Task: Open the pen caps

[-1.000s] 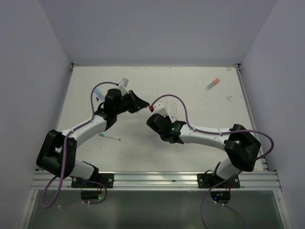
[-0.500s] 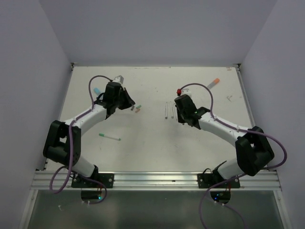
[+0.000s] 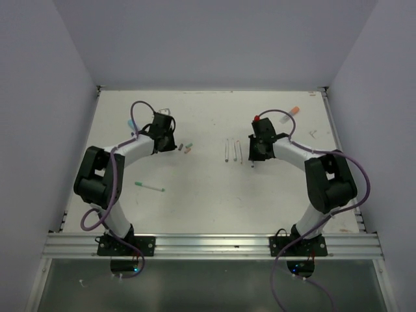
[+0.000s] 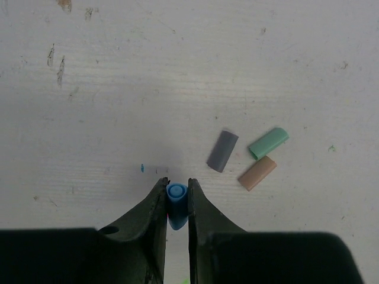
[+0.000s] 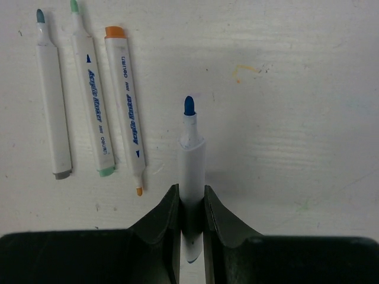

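Observation:
My left gripper (image 4: 176, 183) is shut on a light blue pen cap (image 4: 176, 200) and holds it close over the table, left of three loose caps: a grey one (image 4: 222, 151), a teal one (image 4: 268, 143) and a brownish-orange one (image 4: 257, 173). My right gripper (image 5: 192, 189) is shut on a white marker barrel (image 5: 192, 160) with its blue tip bare. It holds the barrel right of three uncapped markers (image 5: 92, 100) lying side by side. In the top view the left gripper (image 3: 170, 143) is by the caps (image 3: 185, 148) and the right gripper (image 3: 253, 159) is by the markers (image 3: 233, 151).
A marker with an orange cap (image 3: 290, 114) lies at the back right, with a small white scrap (image 3: 312, 134) near it. A thin green-tipped pen (image 3: 150, 187) lies front left. A blue-ended marker (image 3: 131, 123) lies at the back left by the left arm's cable.
Both grippers have moved apart from the table's middle. The left has carried the blue cap toward the loose caps, and the right has carried the uncapped marker toward the row of markers.

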